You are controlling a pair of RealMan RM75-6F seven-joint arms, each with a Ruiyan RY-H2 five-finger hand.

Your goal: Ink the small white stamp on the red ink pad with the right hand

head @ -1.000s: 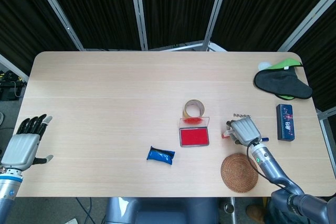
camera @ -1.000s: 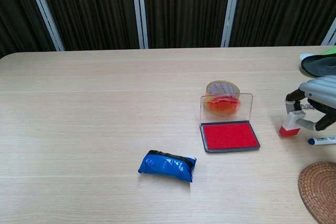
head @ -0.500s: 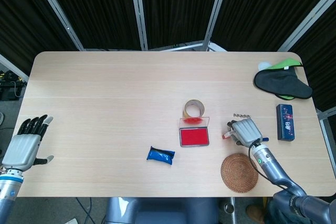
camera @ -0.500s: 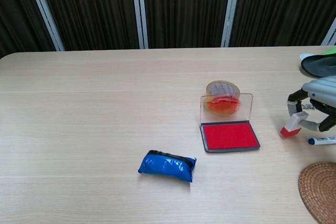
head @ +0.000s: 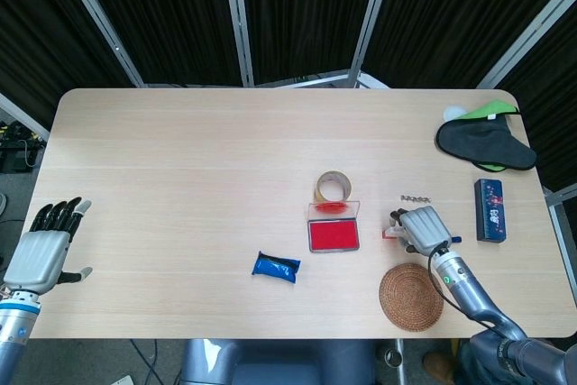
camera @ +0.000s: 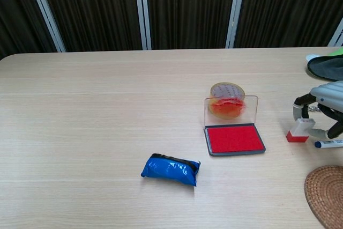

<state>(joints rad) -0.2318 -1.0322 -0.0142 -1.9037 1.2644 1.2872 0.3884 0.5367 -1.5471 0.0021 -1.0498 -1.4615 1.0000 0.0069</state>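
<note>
The small white stamp (camera: 299, 130) with a red base stands upright on the table, right of the open red ink pad (camera: 234, 139). My right hand (camera: 325, 109) pinches it, with one finger (camera: 298, 105) arched over its top left and the thumb against its right side. In the head view the stamp (head: 389, 233) pokes out left of the right hand (head: 422, 226), a short gap from the ink pad (head: 333, 235). My left hand (head: 41, 254) hangs open off the table's front left corner, holding nothing.
A tape roll (head: 334, 187) sits behind the pad's raised clear lid (camera: 230, 110). A blue pouch (head: 276, 267) lies front centre, and a woven coaster (head: 411, 297) just in front of the right hand. A marker (camera: 329, 143), a corkscrew (head: 415, 197), a blue box (head: 489, 209) and a black mask (head: 485, 142) are on the right.
The stamp was tilted in the right hand's fingers; it now stands upright with its red base flat on the table. The hand has shifted slightly right. The left hand has not moved.
</note>
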